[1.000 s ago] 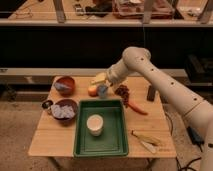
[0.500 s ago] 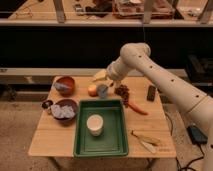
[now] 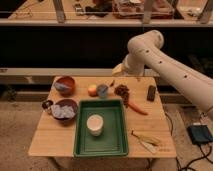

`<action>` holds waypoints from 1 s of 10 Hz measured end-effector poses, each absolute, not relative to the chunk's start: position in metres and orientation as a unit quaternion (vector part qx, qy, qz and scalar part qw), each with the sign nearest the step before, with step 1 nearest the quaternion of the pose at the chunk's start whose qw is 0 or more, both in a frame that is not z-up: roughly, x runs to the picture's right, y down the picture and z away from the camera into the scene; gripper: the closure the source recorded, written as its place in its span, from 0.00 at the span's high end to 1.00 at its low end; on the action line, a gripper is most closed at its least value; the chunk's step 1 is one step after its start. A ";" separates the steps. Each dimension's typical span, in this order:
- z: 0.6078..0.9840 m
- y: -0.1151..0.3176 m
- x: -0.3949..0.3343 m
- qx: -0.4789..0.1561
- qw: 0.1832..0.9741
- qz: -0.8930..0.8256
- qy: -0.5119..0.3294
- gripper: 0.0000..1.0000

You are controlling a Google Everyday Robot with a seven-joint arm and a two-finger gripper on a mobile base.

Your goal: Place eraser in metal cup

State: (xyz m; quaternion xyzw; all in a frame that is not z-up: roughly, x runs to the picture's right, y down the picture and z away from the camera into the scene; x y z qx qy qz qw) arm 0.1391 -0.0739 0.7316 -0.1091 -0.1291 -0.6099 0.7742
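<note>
Yellowish fingers of the gripper [image 3: 120,69] stand wide, holding nothing, above the far edge of the table [image 3: 55,142]. Black eraser [image 3: 151,92] lies to their right and a bit nearer, flat on the table, long axis running near-far. Metal cup [image 3: 47,104] sits well apart at the left edge, beside a brown bowl [image 3: 76,106]. Next reach, likely: right and down.

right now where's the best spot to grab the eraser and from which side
Grip the eraser across its narrow width at mid-length, coming straight down from above. It lies flat near the right edge of the table, long sides free, apart from the carrot. The gripper, open, hangs above the table's back edge, to the eraser's left in the view.
</note>
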 end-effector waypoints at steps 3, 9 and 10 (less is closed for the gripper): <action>0.724 -0.083 0.215 -0.207 0.795 -0.570 -0.011 0.80; 0.735 -0.070 0.271 -0.246 0.803 -0.543 0.005 0.80; 0.734 -0.070 0.272 -0.246 0.803 -0.543 0.005 0.80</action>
